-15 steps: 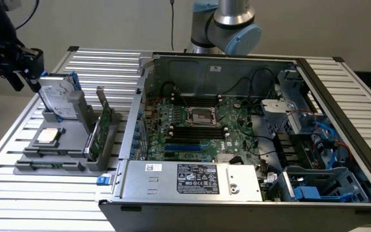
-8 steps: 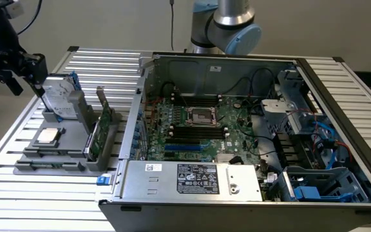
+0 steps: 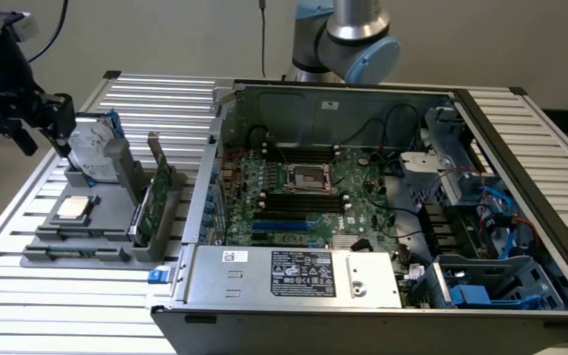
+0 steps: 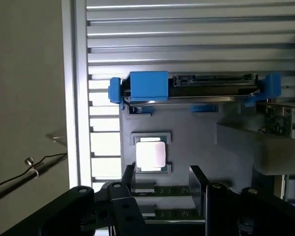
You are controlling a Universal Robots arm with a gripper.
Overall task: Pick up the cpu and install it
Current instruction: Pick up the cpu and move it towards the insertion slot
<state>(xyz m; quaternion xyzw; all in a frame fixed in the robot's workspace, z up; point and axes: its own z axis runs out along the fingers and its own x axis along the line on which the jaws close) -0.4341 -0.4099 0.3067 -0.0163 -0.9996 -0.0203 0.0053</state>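
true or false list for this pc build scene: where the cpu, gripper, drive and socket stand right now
1. The cpu lies in the grey holder, outside the computer case. True.
2. The gripper is clamped on the cpu. False: its jaws stand open with nothing between them, and the cpu lies flat in the holder just beyond the fingertips.
3. The hard drive with the blue bracket stands on the same holder as the cpu. True.
4. The cpu is seated in the socket on the motherboard. False: the socket shows a dark centre, and the cpu is in the holder.
5. The case is open, with the motherboard in plain sight. True.
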